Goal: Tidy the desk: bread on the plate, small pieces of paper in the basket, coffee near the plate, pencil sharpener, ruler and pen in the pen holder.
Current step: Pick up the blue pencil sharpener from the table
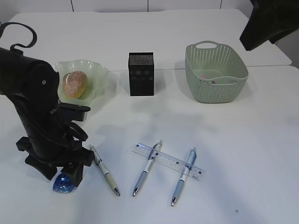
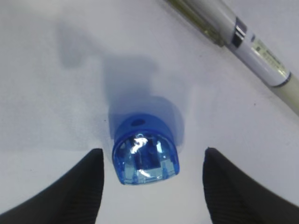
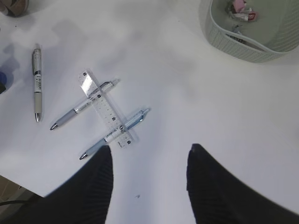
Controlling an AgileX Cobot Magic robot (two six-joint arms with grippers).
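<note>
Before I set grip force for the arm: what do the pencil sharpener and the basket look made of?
Pencil sharpener: likely hard translucent blue plastic, glossy; bright highlights sit on its shell and the inner block shows through. Basket: probably moulded plastic, matte pale green; its walls are a regular perforated grid with a smooth rim and handle cut-out.

Your left arm (image 1: 39, 116) is matte black, bulky and rounded, with a small pale screw on its housing; a black cable curls above it. The fingers (image 2: 79, 191) are black with finely ribbed faces; the right arm (image 1: 271, 21) matches.
</note>
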